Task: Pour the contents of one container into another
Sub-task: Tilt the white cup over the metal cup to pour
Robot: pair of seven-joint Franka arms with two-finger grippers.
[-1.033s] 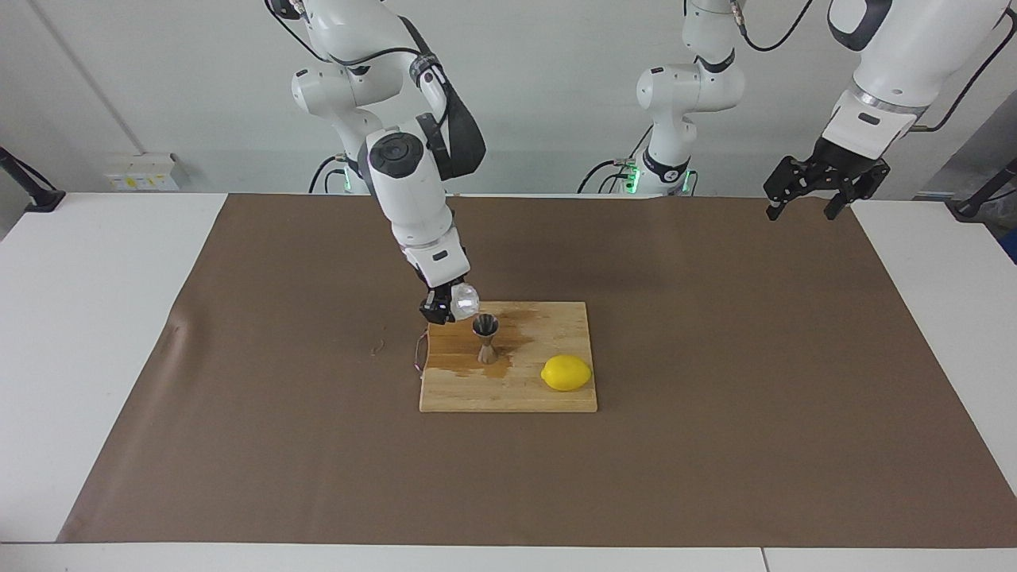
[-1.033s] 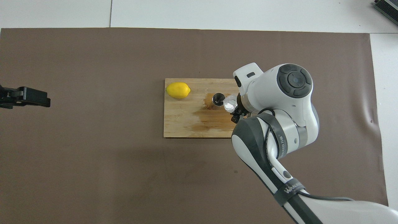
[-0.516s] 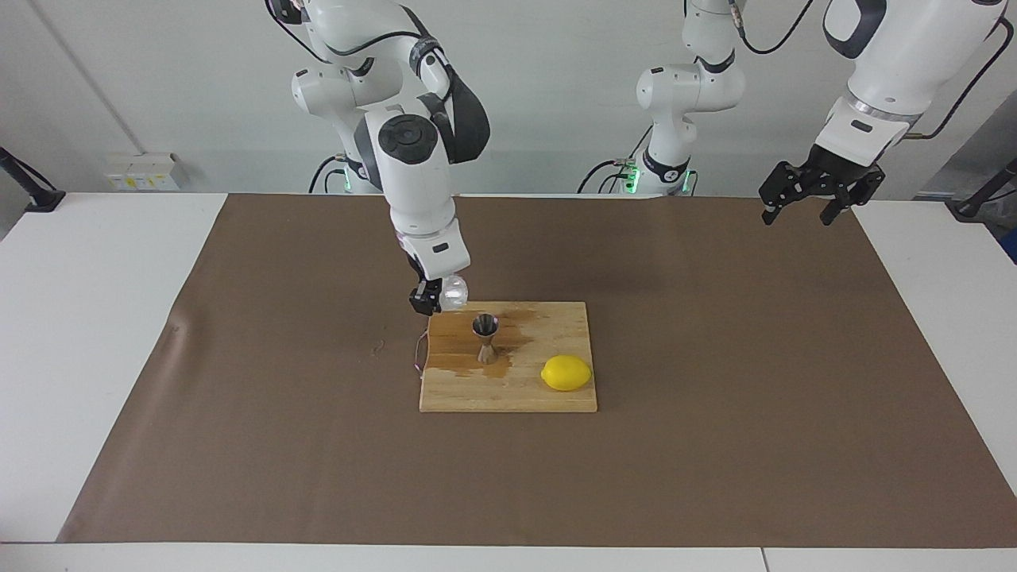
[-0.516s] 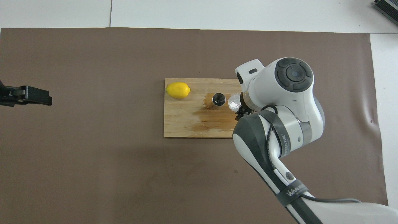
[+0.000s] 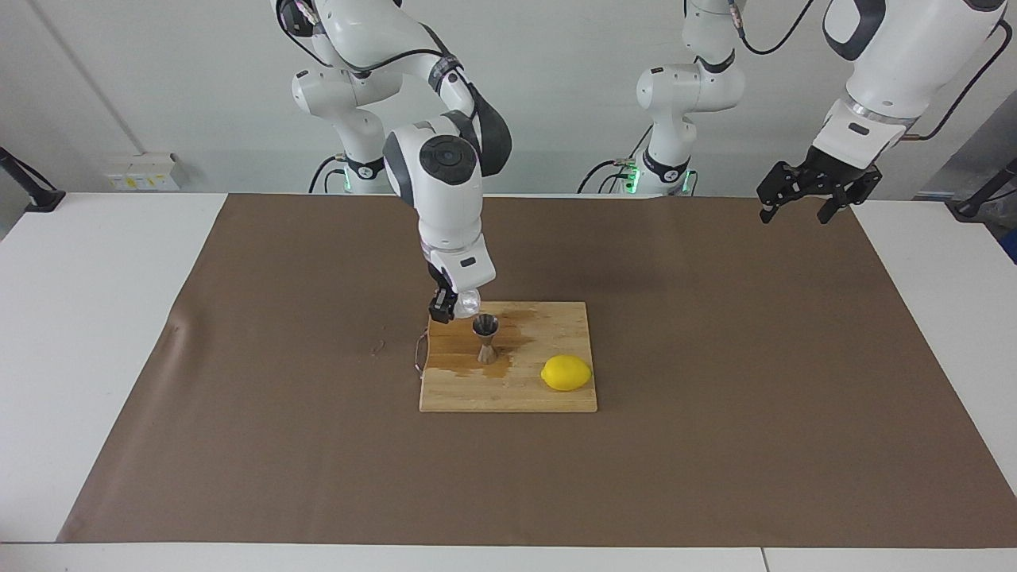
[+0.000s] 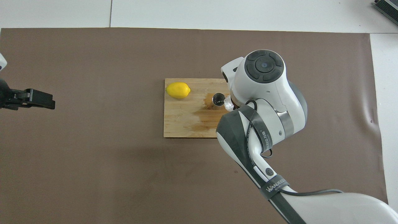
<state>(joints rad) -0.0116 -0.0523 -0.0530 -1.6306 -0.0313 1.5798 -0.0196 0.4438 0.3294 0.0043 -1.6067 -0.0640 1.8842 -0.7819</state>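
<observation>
a brown mat (image 5: pixel 715 397) covers most of a white table (image 5: pixel 95 334), with a pale wall at the robots' end. on the mat lies a wooden cutting board (image 5: pixel 516 393), darkened by a wet patch (image 5: pixel 524 330) under and around the steel jigger (image 5: pixel 485 338).

the right gripper (image 5: pixel 450 305) hangs low over the board's edge at the right arm's end, gripping the small clear cup (image 5: pixel 467 301), which sits just beside the jigger's rim and slightly above it. the jigger stands upright just beside this gripper, toward the left arm's end; a lemon (image 5: pixel 566 372) rests on the board further that way and farther from the robots. a thin wire loop (image 5: pixel 419 353) lies at the board's edge below the gripper.

the left gripper (image 5: pixel 794 208) waits with fingers spread wide, raised over the mat's edge at the left arm's end, well apart from everything; bare mat stretches all round the board.

since a second ago the right arm's wrist has swung more upright and the cup has stayed close by the jigger.
</observation>
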